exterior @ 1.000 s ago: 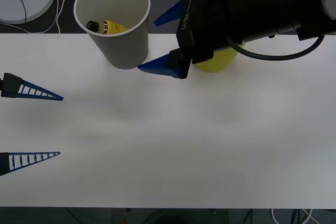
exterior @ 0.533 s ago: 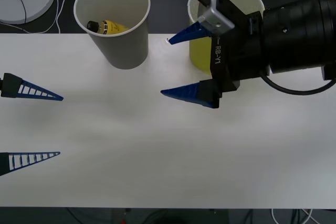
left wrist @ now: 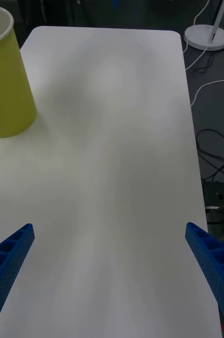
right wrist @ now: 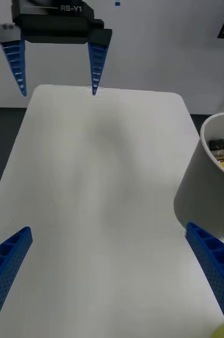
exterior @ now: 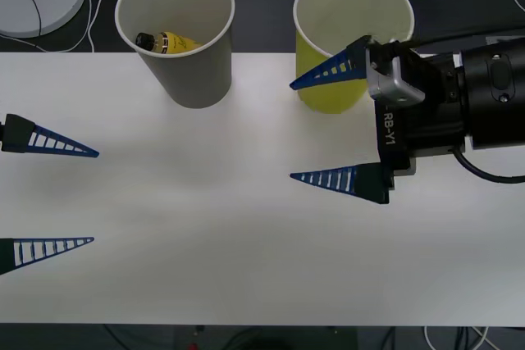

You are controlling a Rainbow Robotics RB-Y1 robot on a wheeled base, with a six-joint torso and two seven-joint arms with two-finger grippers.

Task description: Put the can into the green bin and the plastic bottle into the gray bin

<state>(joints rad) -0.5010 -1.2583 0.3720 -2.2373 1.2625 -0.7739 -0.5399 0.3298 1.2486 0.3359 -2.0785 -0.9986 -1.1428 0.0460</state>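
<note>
The plastic bottle (exterior: pixel 168 41), yellow-labelled, lies inside the gray bin (exterior: pixel 197 71). The right end effector (exterior: pixel 293 130), marked "RB-Y1", is spread wide and empty just beside the green bin (exterior: pixel 324 88) over the tabletop (exterior: pixel 205 227). The left end effector (exterior: pixel 94 197) hovers released at the tabletop's left edge.

Lab-like room: bare white table (exterior: pixel 246 227), floor cables (left wrist: pixel 210 158), lamp base (left wrist: pixel 207 37).

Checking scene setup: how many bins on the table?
2. The gray bin stands far-left, the plastic bottle inside; the green bin stands far-right, by the open right gripper.
</note>
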